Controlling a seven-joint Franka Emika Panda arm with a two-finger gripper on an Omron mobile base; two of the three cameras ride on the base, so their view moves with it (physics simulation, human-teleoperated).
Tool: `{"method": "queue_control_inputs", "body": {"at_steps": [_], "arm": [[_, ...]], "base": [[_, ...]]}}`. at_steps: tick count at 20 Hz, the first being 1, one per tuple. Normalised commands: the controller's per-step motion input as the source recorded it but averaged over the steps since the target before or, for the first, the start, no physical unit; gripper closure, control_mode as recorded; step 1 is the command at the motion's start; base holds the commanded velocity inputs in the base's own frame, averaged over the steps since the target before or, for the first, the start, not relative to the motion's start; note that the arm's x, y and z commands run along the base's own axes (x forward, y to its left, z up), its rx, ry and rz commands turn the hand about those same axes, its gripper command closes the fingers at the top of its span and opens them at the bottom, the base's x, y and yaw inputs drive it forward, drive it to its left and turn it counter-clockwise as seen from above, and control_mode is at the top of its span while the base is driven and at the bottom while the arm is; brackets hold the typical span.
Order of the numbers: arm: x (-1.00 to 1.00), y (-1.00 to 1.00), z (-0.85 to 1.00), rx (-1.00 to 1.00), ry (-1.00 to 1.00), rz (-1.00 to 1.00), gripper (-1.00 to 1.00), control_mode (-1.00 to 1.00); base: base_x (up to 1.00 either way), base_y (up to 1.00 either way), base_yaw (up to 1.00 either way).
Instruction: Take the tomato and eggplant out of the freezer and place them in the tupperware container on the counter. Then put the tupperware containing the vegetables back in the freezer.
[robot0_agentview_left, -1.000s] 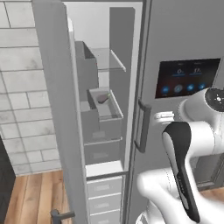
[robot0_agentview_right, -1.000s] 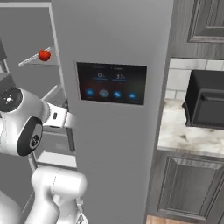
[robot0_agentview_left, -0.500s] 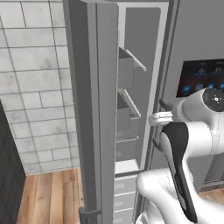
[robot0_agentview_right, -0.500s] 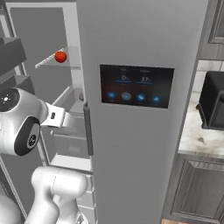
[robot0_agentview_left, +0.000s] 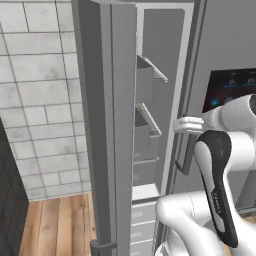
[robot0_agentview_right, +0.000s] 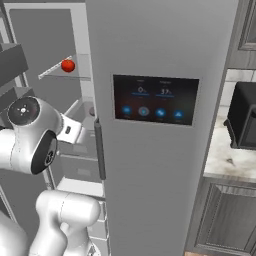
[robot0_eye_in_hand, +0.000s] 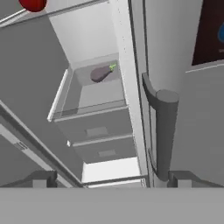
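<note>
We find the freezer (robot0_agentview_right: 150, 45) door open, the tomato (robot0_agentview_right: 68, 65) on an upper shelf and the eggplant (robot0_eye_in_hand: 102, 73) in a bin below it. The gripper (robot0_eye_in_hand: 109, 178) stands with jaws apart and empty, near the handle (robot0_eye_in_hand: 162, 131). We advise clearing the handle before entering; depth appears uncertain.

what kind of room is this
Most likely a home kitchen, a rendered one. A tall grey freezer stands with its door open, a tomato on a shelf and an eggplant in a bin. Beside it, a black microwave sits on a marbled counter.
</note>
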Motion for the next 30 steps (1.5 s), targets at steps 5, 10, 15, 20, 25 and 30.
{"method": "queue_control_inputs", "body": {"at_steps": [5,10,15,20,25,30], "arm": [[0.0,0.0,0.5,0.29,-0.09,0.0,-1.0,-1.0],[0.0,0.16,0.47,0.27,-0.04,-0.02,-1.0,-1.0],[0.11,0.4,0.43,0.26,-0.01,-0.06,-1.0,-1.0],[0.33,0.54,0.39,0.25,0.0,-0.07,-1.0,-1.0],[0.55,0.14,0.36,0.28,0.04,-0.02,-1.0,-1.0],[0.63,0.0,0.13,0.23,0.03,0.0,-1.0,-1.0]], "base": [[0.0,0.0,0.0],[0.0,0.0,0.0],[0.0,0.0,0.0],[0.0,0.0,0.0],[0.0,0.0,0.0],[0.0,0.0,0.0]]}}
